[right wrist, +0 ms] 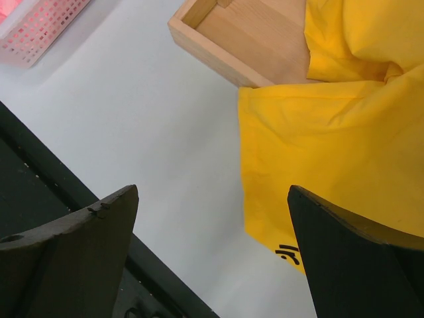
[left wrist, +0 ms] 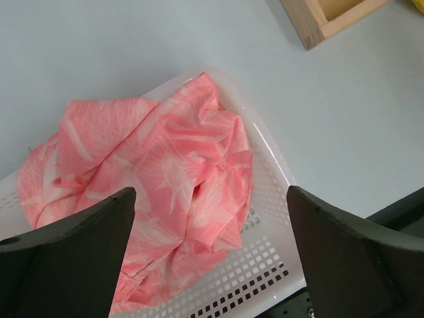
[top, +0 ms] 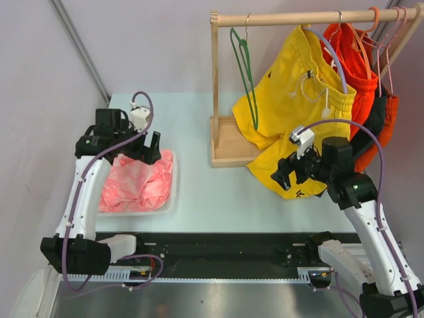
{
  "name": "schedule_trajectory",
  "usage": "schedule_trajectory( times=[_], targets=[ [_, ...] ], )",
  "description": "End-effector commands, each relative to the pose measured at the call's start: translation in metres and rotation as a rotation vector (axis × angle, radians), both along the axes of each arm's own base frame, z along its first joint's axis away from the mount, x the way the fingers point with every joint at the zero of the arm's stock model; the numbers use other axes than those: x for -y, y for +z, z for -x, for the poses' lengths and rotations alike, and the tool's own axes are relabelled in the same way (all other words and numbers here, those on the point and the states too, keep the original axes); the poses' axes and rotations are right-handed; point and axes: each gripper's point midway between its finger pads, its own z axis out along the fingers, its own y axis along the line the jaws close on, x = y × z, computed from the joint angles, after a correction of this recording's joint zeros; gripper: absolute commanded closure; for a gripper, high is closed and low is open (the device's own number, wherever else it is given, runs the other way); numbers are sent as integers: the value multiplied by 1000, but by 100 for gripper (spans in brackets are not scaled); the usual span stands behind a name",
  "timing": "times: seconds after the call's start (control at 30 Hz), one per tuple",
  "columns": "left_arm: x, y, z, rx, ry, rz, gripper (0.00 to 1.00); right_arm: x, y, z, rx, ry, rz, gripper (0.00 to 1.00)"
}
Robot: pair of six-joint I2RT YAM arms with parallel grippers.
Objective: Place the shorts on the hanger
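Observation:
The pink mottled shorts (top: 140,182) lie crumpled in a white perforated basket (top: 173,192) at the left of the table; they also show in the left wrist view (left wrist: 165,179). My left gripper (top: 150,147) is open and empty, hovering above the far side of the shorts. The thin green hanger (top: 245,73) hangs by its hook from the wooden rail (top: 291,18). My right gripper (top: 283,173) is open and empty, above the table beside the lower hem of the yellow shorts (top: 298,112), which also show in the right wrist view (right wrist: 331,132).
The wooden rack's post (top: 215,79) and base tray (top: 228,142) stand mid-table. Orange-red shorts (top: 354,66) and pink-orange hangers (top: 391,46) hang at the right end of the rail. A black rail (top: 212,248) runs along the near edge.

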Motion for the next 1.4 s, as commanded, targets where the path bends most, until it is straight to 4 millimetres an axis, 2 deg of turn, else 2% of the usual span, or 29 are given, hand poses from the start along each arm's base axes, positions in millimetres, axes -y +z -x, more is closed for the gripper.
schedule_trajectory(
  times=[0.0,0.1,0.2,0.33,0.37,0.4,0.43,0.47,0.53,0.57,0.73,0.87,0.9,0.93,0.97,1.0,1.03,1.07,1.1,1.13,1.17,1.2,1.23,1.27,1.33,1.37],
  targets=[
    [-34,28,-12,60,83,6,0,-5,8,-6,45,23,-8,0],
    [-60,22,-14,31,119,-24,0,-7,9,-7,51,33,-6,0],
    [-85,6,-13,-20,154,-60,0,-9,9,-8,53,39,-5,0],
    [-116,-27,-9,-91,184,-115,0,-11,8,-8,51,46,-5,0],
    [-124,-45,-3,-121,195,-137,0,-11,8,-8,48,48,-4,0],
    [-132,-51,-8,-102,207,-165,0,-11,7,-8,47,48,-3,0],
    [-139,-60,-5,-121,220,-194,0,-11,7,-8,49,46,-1,0],
    [-140,-79,2,-161,212,-205,0,-10,7,-8,47,45,0,0],
    [-143,-95,1,-172,207,-216,0,-10,6,-7,45,45,5,1],
    [-143,-110,5,-195,199,-219,0,-10,6,-7,43,45,5,0],
    [-150,-151,2,-224,205,-242,0,-8,7,-7,41,43,15,0],
    [-143,-183,11,-306,170,-207,1,-8,8,-7,42,46,16,0],
    [-133,-183,12,-313,126,-164,8,-8,9,-7,42,46,16,0],
    [-127,-179,13,-316,92,-137,30,-8,10,-7,46,47,17,0],
    [-123,-166,7,-292,53,-124,45,-9,13,-7,51,49,13,0],
    [-107,-154,14,-307,11,-48,61,-10,13,-6,48,54,10,0],
    [-103,-142,13,-291,-1,-26,85,-11,16,-6,51,60,4,1],
    [-101,-111,0,-215,0,-19,95,-13,19,-4,55,75,-9,3],
    [-97,-94,-3,-182,-3,-2,100,-15,21,-4,63,83,-16,3],
    [-85,-77,1,-177,-20,50,100,-16,26,-2,78,90,-26,4],
    [-82,-42,-9,-92,-39,50,100,-19,30,1,92,111,-41,5],
    [-75,-26,-7,-72,-57,68,100,-22,36,0,120,123,-49,5],
    [-63,-9,-2,-60,-84,110,100,-23,40,1,134,132,-58,5],
    [-55,22,-5,14,-115,99,100,-27,43,3,146,146,-68,7],
    [-39,52,-3,72,-154,111,100,-29,51,1,169,152,-84,7],
    [-24,79,-3,130,-185,114,100,-32,53,2,171,162,-90,8]
  ],
)
